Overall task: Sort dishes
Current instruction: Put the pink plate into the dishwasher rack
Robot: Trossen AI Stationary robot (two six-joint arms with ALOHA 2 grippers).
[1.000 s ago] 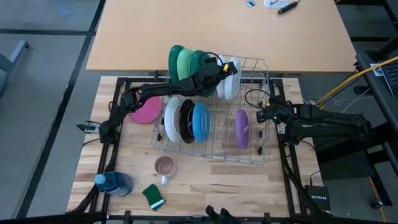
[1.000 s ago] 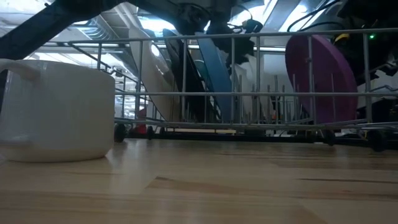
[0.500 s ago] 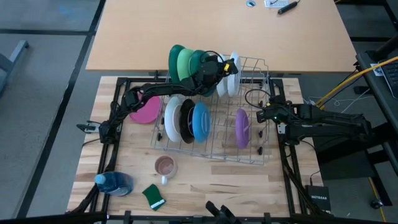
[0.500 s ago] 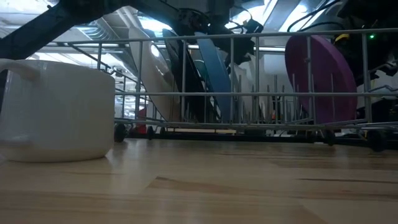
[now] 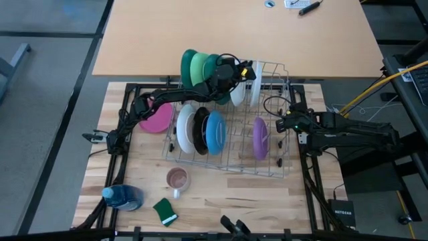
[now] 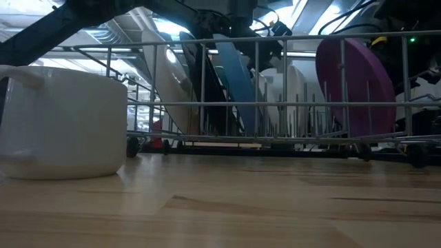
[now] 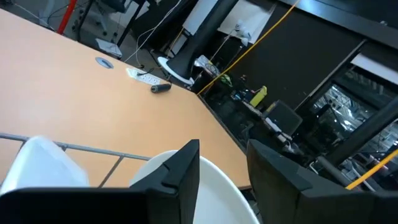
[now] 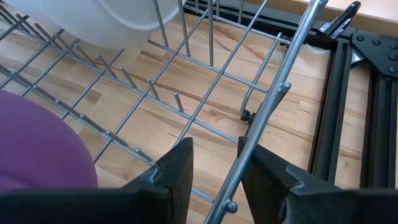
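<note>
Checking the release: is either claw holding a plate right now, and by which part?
Neither. The left claw stands open astride the white plate's top rim; the right claw is open around a rack wire.

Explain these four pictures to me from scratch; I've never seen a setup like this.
This is a two-armed robot at a wooden table, sorting plates into a wire dish rack.

One picture looks straight down from above. One sits at table height, looking through the rack. The other two come from cameras on each arm's wrist, looking past its two dark fingers.

Standing in the rack are green plates, white plates, then a white, a black and a blue plate and a purple plate. A pink plate lies flat on the table, with a mug, a blue bottle and a green sponge.

The left claw is at a white plate's rim with its jaws apart. The right claw waits open at the rack's edge, holding nothing.
</note>
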